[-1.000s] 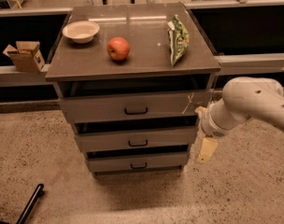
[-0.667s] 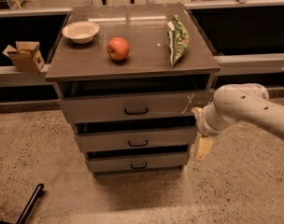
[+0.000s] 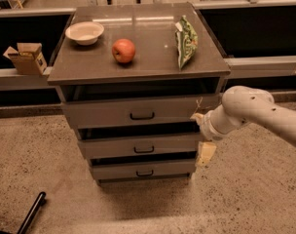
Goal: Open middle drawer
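Note:
The grey cabinet (image 3: 138, 65) has three drawers. The middle drawer (image 3: 114, 146) is a flat grey front with a small black loop handle (image 3: 144, 149) at its centre; it looks pushed in, with a dark gap above it. My gripper (image 3: 201, 135) hangs at the cabinet's right edge, level with the middle drawer and well right of its handle. It is open and holds nothing; one pale fingertip (image 3: 206, 154) points down and the other is beside the top drawer's right end. The white arm (image 3: 265, 113) reaches in from the right.
The top drawer (image 3: 104, 113) and the bottom drawer (image 3: 114, 170) have the same black handles. On the cabinet stand a white bowl (image 3: 84, 32), a red apple (image 3: 123, 50) and a green chip bag (image 3: 186, 40). A cardboard box (image 3: 25, 57) sits on the left ledge. A black bar (image 3: 32, 212) lies on the floor.
The arm and gripper have moved a little to the left, closer to the cabinet's right edge. The drawers have not moved.

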